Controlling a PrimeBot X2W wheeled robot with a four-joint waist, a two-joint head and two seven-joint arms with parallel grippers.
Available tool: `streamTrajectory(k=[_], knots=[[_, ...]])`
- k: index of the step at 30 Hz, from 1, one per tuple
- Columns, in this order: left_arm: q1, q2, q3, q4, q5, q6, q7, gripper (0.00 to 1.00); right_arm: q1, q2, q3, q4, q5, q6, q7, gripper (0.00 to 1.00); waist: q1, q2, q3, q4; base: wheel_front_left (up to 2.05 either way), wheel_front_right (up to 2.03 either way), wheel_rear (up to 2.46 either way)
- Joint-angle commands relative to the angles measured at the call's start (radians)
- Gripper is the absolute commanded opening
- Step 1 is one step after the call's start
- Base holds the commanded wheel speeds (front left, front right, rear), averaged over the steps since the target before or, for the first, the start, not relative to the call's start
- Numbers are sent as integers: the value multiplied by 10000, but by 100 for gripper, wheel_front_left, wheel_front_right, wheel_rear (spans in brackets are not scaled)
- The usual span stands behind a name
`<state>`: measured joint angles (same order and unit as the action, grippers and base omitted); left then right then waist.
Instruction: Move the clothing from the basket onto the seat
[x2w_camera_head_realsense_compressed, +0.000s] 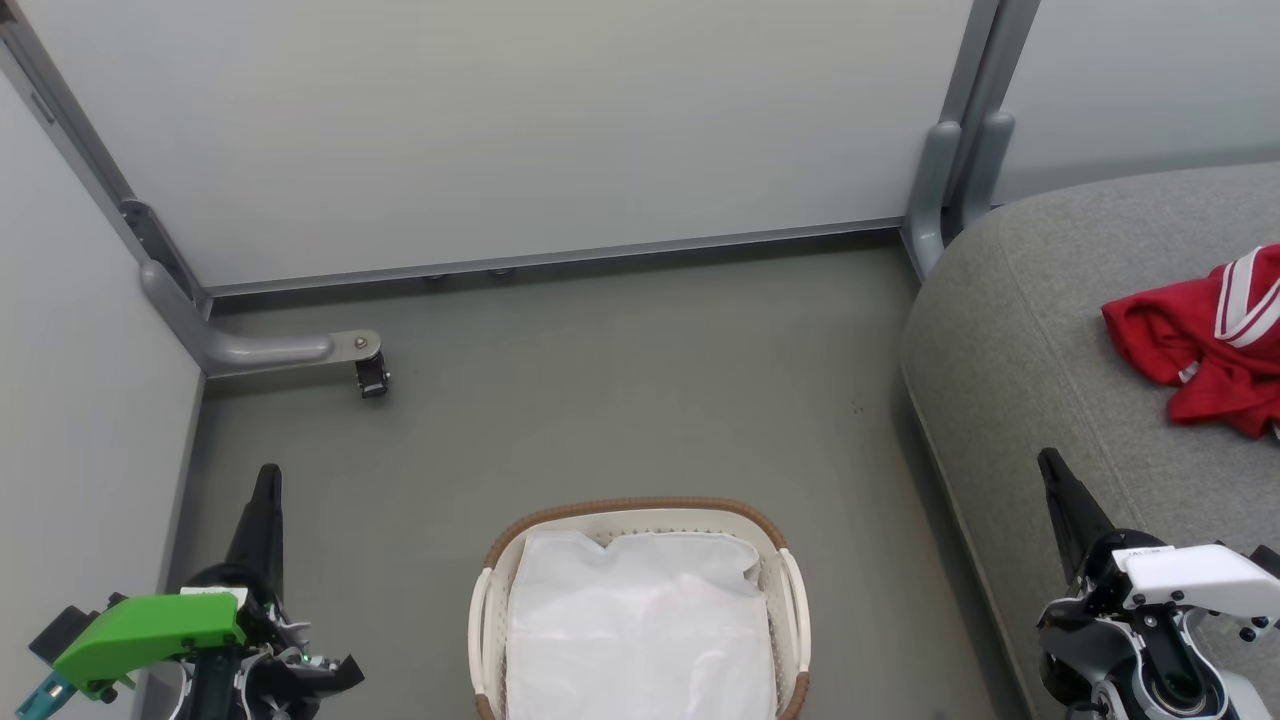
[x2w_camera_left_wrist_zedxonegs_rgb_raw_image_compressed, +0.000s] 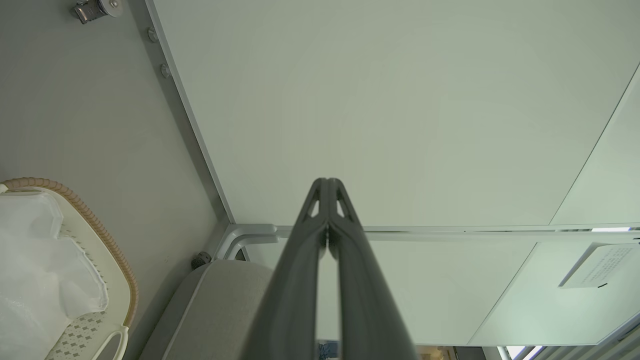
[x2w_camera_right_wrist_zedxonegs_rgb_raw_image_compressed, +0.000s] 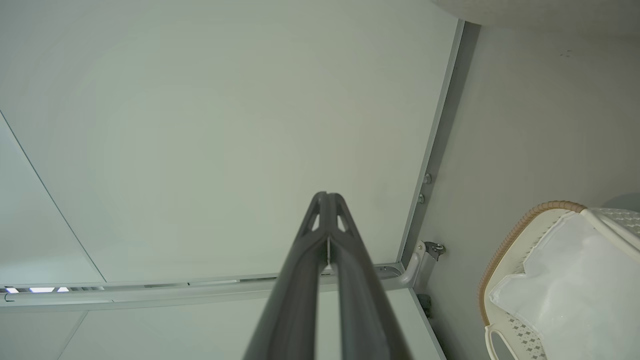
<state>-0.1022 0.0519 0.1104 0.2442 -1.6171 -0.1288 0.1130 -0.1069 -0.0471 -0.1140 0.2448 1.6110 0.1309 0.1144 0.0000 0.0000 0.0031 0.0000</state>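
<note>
Clothing of soft bright red fabric with white striped trim (x2w_camera_head_realsense_compressed: 1205, 340) lies crumpled on the large light grey upholstered seat (x2w_camera_head_realsense_compressed: 1020, 330), at the head view's right edge. The oval cream-white perforated plastic basket with a brown woven-look rim (x2w_camera_head_realsense_compressed: 630, 506) stands on the grey floor (x2w_camera_head_realsense_compressed: 620, 400), holding a plain white liner sheet (x2w_camera_head_realsense_compressed: 640, 630). The left gripper (x2w_camera_head_realsense_compressed: 266, 485) and right gripper (x2w_camera_head_realsense_compressed: 1052, 468) are both clenched on nothing, fingers pressed together.

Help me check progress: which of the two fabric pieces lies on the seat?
The red clothing with white striped trim lies on the seat; the plain white sheet sits in the basket.
</note>
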Motion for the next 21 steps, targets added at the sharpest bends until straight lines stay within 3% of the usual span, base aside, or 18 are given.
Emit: streamTrajectory(k=[1,21], knots=[[-127,17,40,2,50,-34,16,0,-28,-60,-11,-23,39,-3,28,0,0,0,0,0,0,0,0],[-127,10,45,-1,59,-34,26,0,-27,-60,-10,-23,40,-3,28,0,0,0,0,0,0,0,0]])
